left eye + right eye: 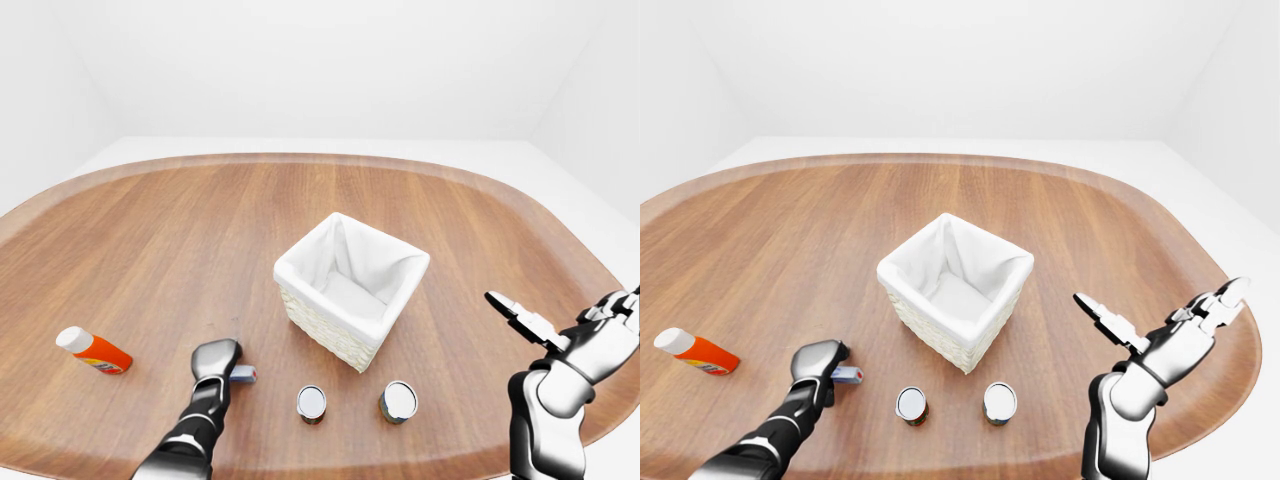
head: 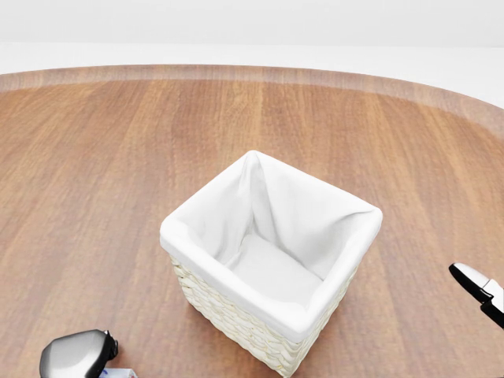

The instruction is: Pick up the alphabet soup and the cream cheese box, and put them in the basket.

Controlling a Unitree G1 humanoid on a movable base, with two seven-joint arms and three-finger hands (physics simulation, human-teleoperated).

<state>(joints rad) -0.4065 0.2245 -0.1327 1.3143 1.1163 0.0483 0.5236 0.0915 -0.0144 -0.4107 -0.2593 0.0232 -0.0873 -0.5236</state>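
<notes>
A rounded wooden table (image 1: 150, 230) fills a white room. At the left-eye view's left lies an orange bottle (image 1: 92, 350). The left hand (image 1: 215, 359) is curled over the cream cheese box (image 1: 243, 374). Two upright cans (image 1: 312, 402) (image 1: 399, 401) stand below the lined basket (image 1: 350, 288); which one is alphabet soup I cannot tell. The right hand (image 1: 585, 335) hangs spread open.
</notes>
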